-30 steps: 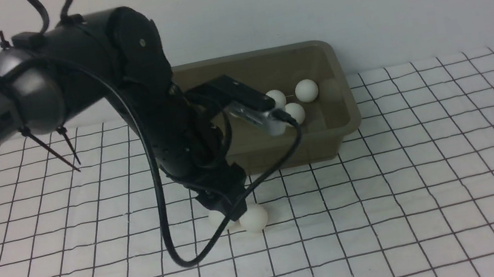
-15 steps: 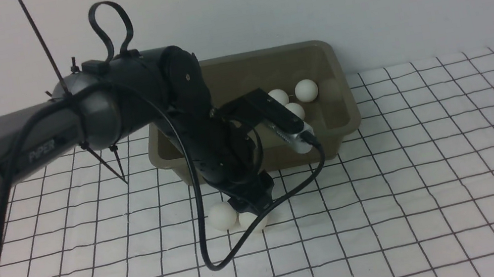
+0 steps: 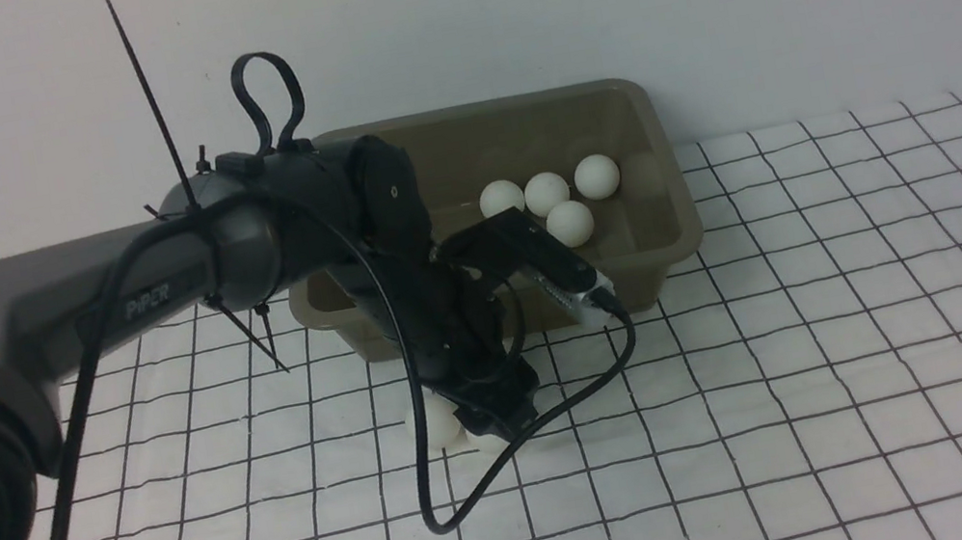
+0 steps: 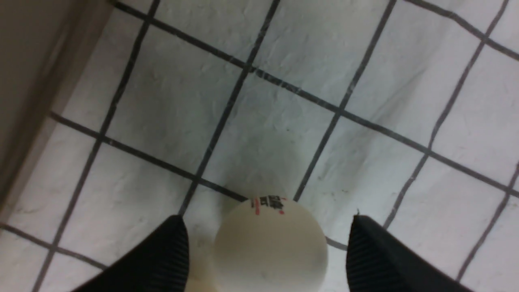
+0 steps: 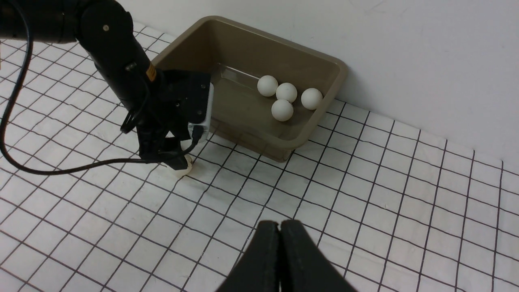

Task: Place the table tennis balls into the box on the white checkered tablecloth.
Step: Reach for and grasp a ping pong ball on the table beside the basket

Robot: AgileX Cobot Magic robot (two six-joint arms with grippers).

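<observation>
Table tennis balls [image 3: 569,223] are resting four in the box [image 3: 666,180], while the left gripper [image 4: 266,219] is straddling another ball [image 4: 269,247] on the white checkered tablecloth [image 4: 284,61] beside the box, fingers [image 4: 170,251] spread wide and not touching it, and the right gripper [image 5: 279,229] is sitting fully closed.

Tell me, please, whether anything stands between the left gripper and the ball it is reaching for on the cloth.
Nothing visible does. The left gripper is open, with the marked ball between its fingers on the tablecloth. A second ball lies close beside it, by one finger, and might get nudged.
</observation>
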